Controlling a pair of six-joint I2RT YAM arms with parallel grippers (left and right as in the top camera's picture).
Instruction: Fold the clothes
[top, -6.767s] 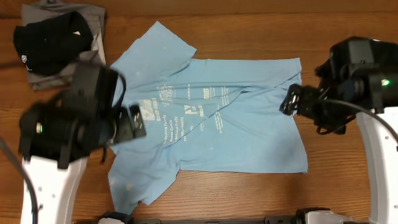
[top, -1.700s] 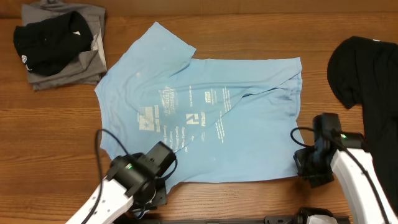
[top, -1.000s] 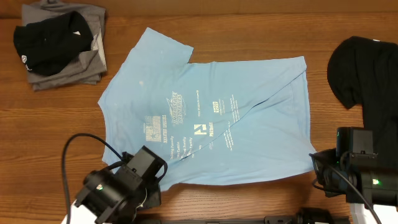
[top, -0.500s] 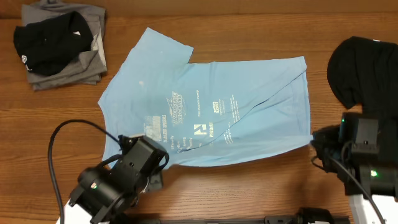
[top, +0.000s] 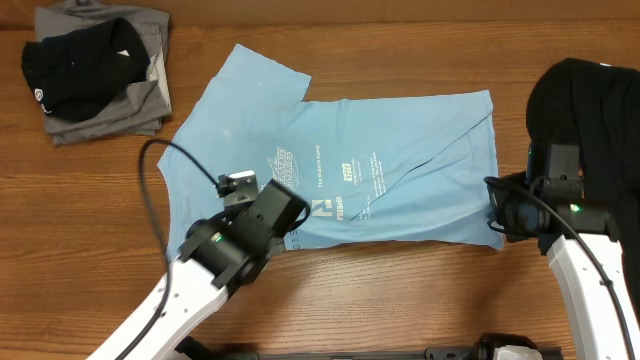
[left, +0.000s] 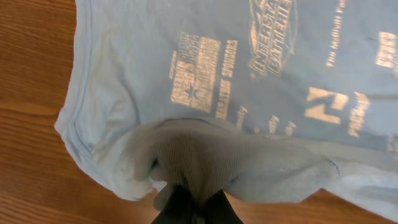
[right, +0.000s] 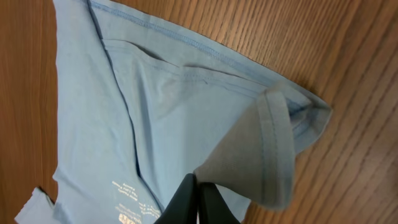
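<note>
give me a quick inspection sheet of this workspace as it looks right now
surface: wooden table, brown grain
job's things: light-blue T-shirt spread out with its print up, near edge lifted at both ends; black T-shirt lying unfolded at the right edge
clutter: stack of grey and black garments at the far left corner
grippers: left gripper shut on the light-blue T-shirt's near edge; right gripper shut on its hem corner
cables: black cable loops above the table beside the left arm
surroundings: nothing seen
</note>
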